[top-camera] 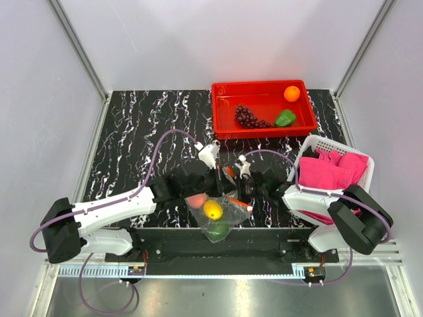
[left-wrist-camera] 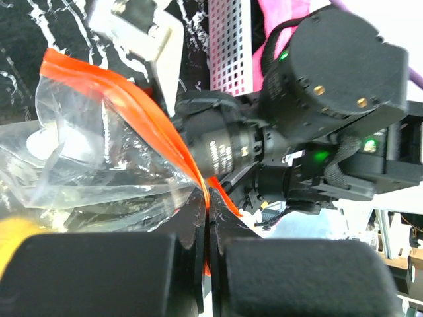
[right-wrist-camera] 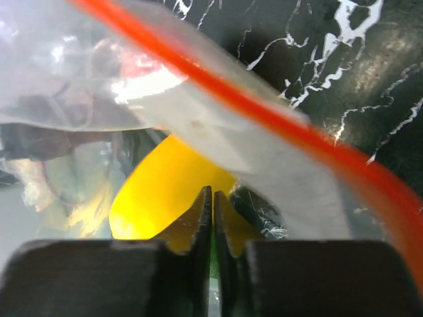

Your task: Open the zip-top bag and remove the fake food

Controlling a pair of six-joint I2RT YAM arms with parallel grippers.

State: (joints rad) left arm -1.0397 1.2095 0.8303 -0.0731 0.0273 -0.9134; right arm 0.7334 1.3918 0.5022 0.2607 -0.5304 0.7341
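Note:
The zip-top bag [top-camera: 228, 212] hangs between my two grippers near the table's front edge, its orange-red zip strip [left-wrist-camera: 132, 105] on top. Inside it are a yellow fruit [top-camera: 213, 210], a green piece [top-camera: 217, 230] and a pinkish piece [top-camera: 196, 200]. My left gripper [top-camera: 223, 179] is shut on the zip strip, which runs between its jaws in the left wrist view [left-wrist-camera: 208, 198]. My right gripper [top-camera: 246, 193] is shut on nothing, reaching in at the bag's mouth, with the yellow fruit [right-wrist-camera: 158, 191] just behind its jaws [right-wrist-camera: 213, 191]. An orange ball [top-camera: 291, 93], a grape bunch [top-camera: 248, 117] and a green pepper [top-camera: 285, 118] lie in the red tray [top-camera: 264, 87].
A white basket [top-camera: 324, 142] of pink cloths [top-camera: 334, 168] stands at the right, close behind my right arm. The right arm's wrist [left-wrist-camera: 330, 72] fills the left wrist view, close to the left fingers. The red tray is at the back right.

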